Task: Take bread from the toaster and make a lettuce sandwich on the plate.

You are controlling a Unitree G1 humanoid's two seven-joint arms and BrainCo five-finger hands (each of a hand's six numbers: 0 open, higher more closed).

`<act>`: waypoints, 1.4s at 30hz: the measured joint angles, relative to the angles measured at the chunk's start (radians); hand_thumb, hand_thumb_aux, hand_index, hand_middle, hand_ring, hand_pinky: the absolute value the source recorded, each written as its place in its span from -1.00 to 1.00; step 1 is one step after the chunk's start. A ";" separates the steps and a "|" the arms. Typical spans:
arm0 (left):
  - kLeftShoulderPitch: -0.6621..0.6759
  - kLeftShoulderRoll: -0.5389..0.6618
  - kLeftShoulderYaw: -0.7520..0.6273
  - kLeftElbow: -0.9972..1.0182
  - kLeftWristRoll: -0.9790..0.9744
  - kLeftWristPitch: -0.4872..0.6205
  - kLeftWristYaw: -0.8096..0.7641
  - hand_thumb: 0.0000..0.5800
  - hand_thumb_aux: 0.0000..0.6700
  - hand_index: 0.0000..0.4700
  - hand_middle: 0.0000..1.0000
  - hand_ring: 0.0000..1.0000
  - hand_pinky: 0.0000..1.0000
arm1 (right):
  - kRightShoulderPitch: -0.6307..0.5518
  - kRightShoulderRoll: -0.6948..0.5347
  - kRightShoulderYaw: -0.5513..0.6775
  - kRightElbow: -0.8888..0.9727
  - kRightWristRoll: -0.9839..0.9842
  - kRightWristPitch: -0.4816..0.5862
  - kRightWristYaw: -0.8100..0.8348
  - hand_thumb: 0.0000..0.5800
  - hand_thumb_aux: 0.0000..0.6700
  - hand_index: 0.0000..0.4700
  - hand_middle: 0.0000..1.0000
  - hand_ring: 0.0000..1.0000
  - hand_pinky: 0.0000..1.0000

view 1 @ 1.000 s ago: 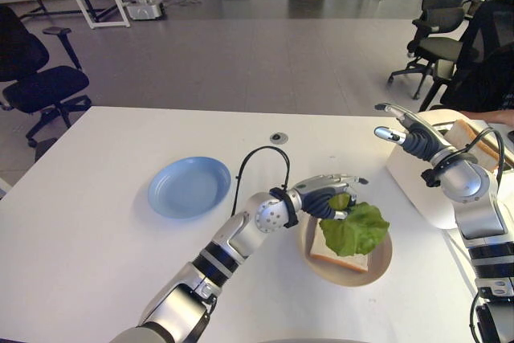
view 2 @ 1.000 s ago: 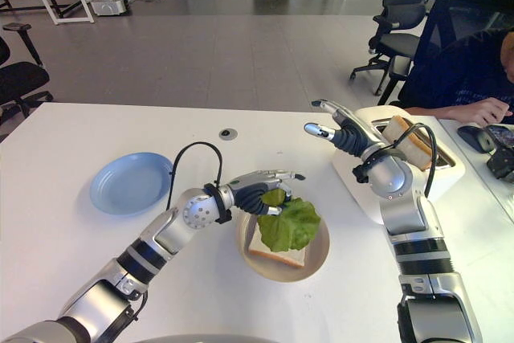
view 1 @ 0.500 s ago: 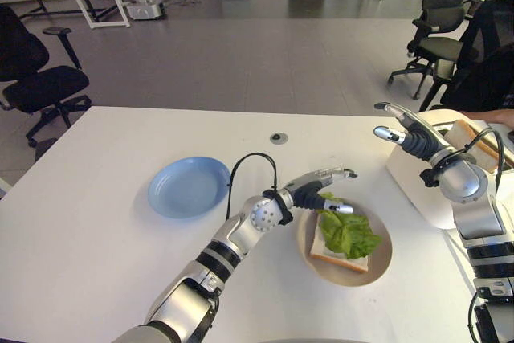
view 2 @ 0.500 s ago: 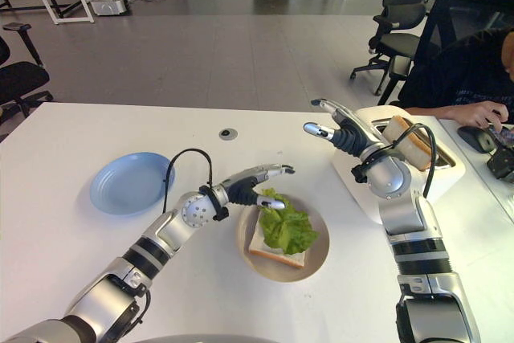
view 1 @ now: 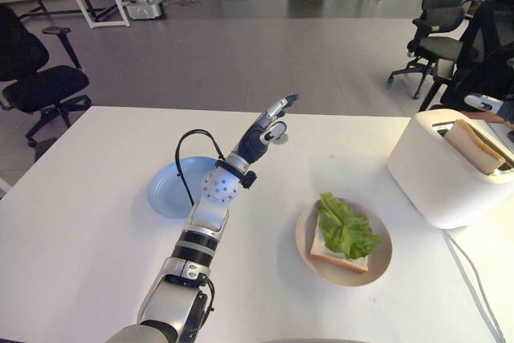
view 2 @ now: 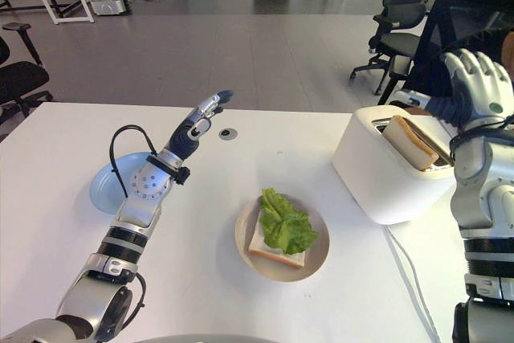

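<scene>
White table (view 1: 96, 222) bears plate (view 1: 382, 263), lettuce (view 1: 347, 229) atop bread (view 1: 337, 262).

Plates: two, a blue plate (view 1: 189, 186) at 9 o'clock on the table (view 1: 96, 279) and a beige plate (view 1: 382, 258) at 4 o'clock.
Bread: two, a plated slice (view 1: 329, 257) and a toaster slice (view 1: 470, 144).
Lettuce: one leaf (view 1: 345, 226), on the plated slice.
Toaster: one (view 1: 438, 186), at 3 o'clock.
Hands: two, the left hand (view 1: 265, 130) and the right hand (view 2: 474, 78).
Grommet: one (view 1: 279, 137), at 12 o'clock.
</scene>
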 measured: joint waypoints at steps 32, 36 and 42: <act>0.041 -0.004 -0.005 -0.009 0.017 -0.001 0.004 -1.00 -1.00 -1.00 -1.00 -1.00 -1.00 | -0.090 0.144 0.070 -0.207 0.733 -0.229 0.358 1.00 1.00 1.00 -1.00 -1.00 -1.00; 0.064 -0.004 -0.004 -0.022 0.016 0.006 0.000 -1.00 -1.00 -1.00 -1.00 -1.00 -1.00 | -0.015 0.150 0.131 -0.260 0.860 -0.103 0.565 1.00 1.00 1.00 -1.00 -1.00 -1.00; 0.069 -0.009 -0.003 -0.044 0.003 0.015 -0.005 -1.00 -1.00 -1.00 -1.00 -1.00 -1.00 | 0.054 0.216 0.191 -0.323 0.961 0.017 0.689 1.00 1.00 1.00 -1.00 -1.00 -1.00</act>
